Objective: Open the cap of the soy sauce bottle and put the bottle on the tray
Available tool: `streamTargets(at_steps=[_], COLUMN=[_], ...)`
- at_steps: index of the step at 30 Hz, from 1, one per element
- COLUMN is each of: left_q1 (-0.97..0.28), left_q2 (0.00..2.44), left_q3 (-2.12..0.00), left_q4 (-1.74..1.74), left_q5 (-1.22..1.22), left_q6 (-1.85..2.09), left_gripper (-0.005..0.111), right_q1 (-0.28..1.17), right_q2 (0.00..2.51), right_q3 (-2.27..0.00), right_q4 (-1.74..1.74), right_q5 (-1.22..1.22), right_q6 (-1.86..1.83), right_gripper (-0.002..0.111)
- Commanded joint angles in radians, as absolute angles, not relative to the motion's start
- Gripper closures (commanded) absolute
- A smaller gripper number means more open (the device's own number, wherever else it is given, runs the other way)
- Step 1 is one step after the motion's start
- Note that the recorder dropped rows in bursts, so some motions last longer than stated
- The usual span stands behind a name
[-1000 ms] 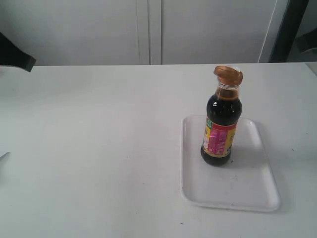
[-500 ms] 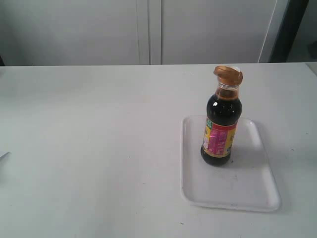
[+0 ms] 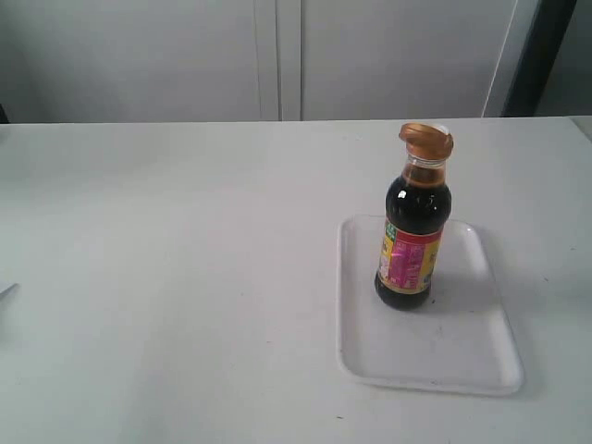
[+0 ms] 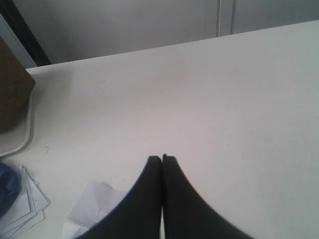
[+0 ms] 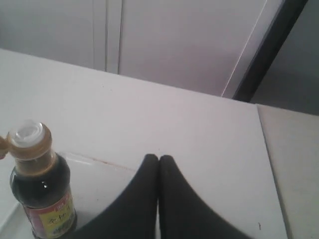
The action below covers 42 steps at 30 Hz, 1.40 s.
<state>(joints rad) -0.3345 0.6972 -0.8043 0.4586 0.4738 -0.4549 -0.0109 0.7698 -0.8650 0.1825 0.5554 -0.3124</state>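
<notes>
The tray (image 3: pixel 435 365) lay nearest on the table (image 3: pixel 185 259), and the bottle (image 3: pixel 410 250) stood upright on its far half, the cap (image 3: pixel 425 141) flipped back off the spout. Both steps looked done; the next move called only for clear arms. The left gripper (image 4: pixel 162 159) and right gripper (image 5: pixel 158 158) were clenched on nothing, the right near the bottle. Loose papers (image 4: pixel 92 206) lay by the left; nothing blocked the tray.
</notes>
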Motion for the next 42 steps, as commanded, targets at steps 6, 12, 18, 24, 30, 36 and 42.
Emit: streamTargets(at_steps=[6, 12, 18, 24, 30, 36, 42], left_q1=[-0.331, -0.331, -0.331, -0.331, -0.331, -0.331, -0.331], left_q2=[0.54, 0.455, 0.354, 0.242, 0.143, 0.109, 0.105], left_q3=[-0.675, -0.612, -0.543, -0.479, -0.447, -0.438, -0.432], left_q4=[0.45, 0.45, 0.45, 0.45, 0.45, 0.442, 0.435], left_q5=[0.403, 0.398, 0.383, 0.367, 0.383, 0.439, 0.437], left_q6=[-0.451, -0.451, -0.478, -0.509, -0.523, -0.523, -0.523], left_gripper=[0.107, 0.107, 0.107, 0.107, 0.107, 0.107, 0.107], right_q1=[-0.01, -0.01, -0.01, -0.01, -0.01, -0.01, -0.01], right_q2=[0.615, 0.535, 0.492, 0.425, 0.341, 0.305, 0.305], right_q3=[-0.765, -0.709, -0.639, -0.582, -0.494, -0.468, -0.464], right_q4=[0.215, 0.217, 0.231, 0.238, 0.277, 0.276, 0.276], right_q5=[0.466, 0.438, 0.419, 0.396, 0.311, 0.289, 0.291], right_q6=[-0.306, -0.31, -0.31, -0.31, -0.31, -0.31, -0.31], right_gripper=[0.108, 0.108, 0.108, 0.108, 0.108, 0.108, 0.108])
